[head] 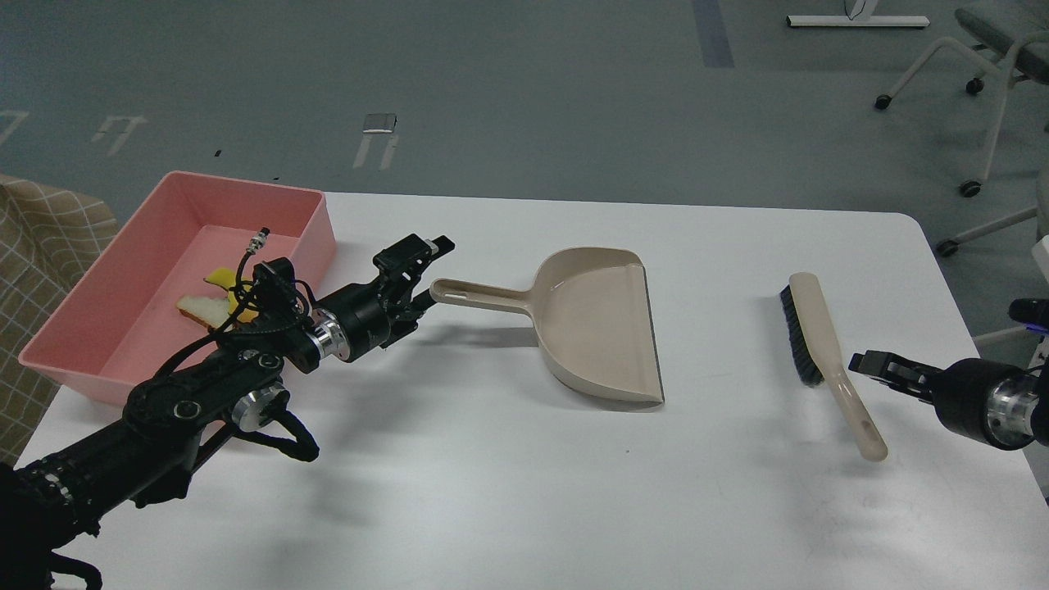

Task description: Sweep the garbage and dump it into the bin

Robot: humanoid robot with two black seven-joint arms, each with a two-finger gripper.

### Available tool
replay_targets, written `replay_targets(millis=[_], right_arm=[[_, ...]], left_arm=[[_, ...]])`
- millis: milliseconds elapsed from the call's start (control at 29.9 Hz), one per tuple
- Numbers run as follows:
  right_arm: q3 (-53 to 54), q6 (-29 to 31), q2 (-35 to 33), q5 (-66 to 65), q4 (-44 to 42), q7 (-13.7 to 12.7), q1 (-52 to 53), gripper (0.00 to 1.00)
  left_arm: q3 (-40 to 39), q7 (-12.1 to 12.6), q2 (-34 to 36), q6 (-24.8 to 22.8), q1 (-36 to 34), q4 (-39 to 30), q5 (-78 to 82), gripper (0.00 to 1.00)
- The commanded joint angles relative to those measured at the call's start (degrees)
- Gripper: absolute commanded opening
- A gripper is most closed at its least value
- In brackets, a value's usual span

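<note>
The pink bin stands at the table's back left. Inside it lie the garbage scraps: the yellow piece and the whitish wedge, partly hidden by my left arm's cable. The beige dustpan rests on the table with its handle pointing left. My left gripper is open and empty, just left of and above the handle's end. The beige brush with black bristles lies on the table at the right. My right gripper is open and empty, just right of the brush handle.
The white table ends close behind the bin and right of my right arm. A checkered cloth hangs beside the bin on the left. Office chairs stand on the floor at the back right.
</note>
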Motion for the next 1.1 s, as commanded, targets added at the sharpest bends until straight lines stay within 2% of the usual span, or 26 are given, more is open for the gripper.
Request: replay_targets(millis=[0,33,67,100,200,367,534,668,835,1002,1069], right_arm=[[2.2,0.0,0.2,0.3,0.1,0.1,0.3,0.70],[4.8,0.0,0.2,0.6,0.1,0.1,0.5,0.92],[4.9,0.0,0.2,0.6,0.1,0.1,0.5,0.92],[8.4,0.0,0.3,0.9,0.0,0.0,0.3,1.00],[18.0,0.0,1.6,2.6,0.2,-0.3,0.1,1.00],[30.2,0.0,7.4,11.2,-0.2,-0.8,0.4,1.00],[40.0,0.0,14.9,15.0,-0.3,-0.3,1.7,1.00],[43.5,0.0,25.4,15.3,-0.4,0.0,5.8,1.00],[43.6,-4.5,30.2,15.4,-0.5,-0.1,8.7,1.00],[43.5,-8.0,31.5,17.0,-1.8,0.0,11.2,1.00],[43.4,-9.7,34.9,19.5,-4.0,0.1,13.1,1.00]], left_arm=[[-0.1,0.2,3.7,0.2,-0.6,-2.9,-3.8,0.97],[-0.2,0.2,5.3,0.3,-1.1,-4.1,-5.5,0.97],[-0.2,0.2,5.3,0.3,-1.1,-4.1,-5.5,0.97],[-0.2,0.2,7.3,0.2,-1.6,-5.2,-7.2,0.97],[-0.2,0.1,11.8,0.2,-2.1,-7.3,-11.5,0.97],[-1.7,0.0,17.0,0.0,-3.3,-10.2,-16.1,0.97],[-7.0,-0.1,20.5,0.0,-3.3,-15.3,-18.1,0.97],[-12.4,-0.4,23.3,0.1,-3.3,-19.9,-20.6,0.97],[-19.5,-0.8,24.5,-0.1,-2.2,-18.8,-23.3,0.98],[-26.0,-1.1,23.1,-0.2,-0.9,-12.2,-27.6,0.98],[-28.0,-1.0,21.7,-0.3,-0.9,-10.3,-30.1,0.98]])
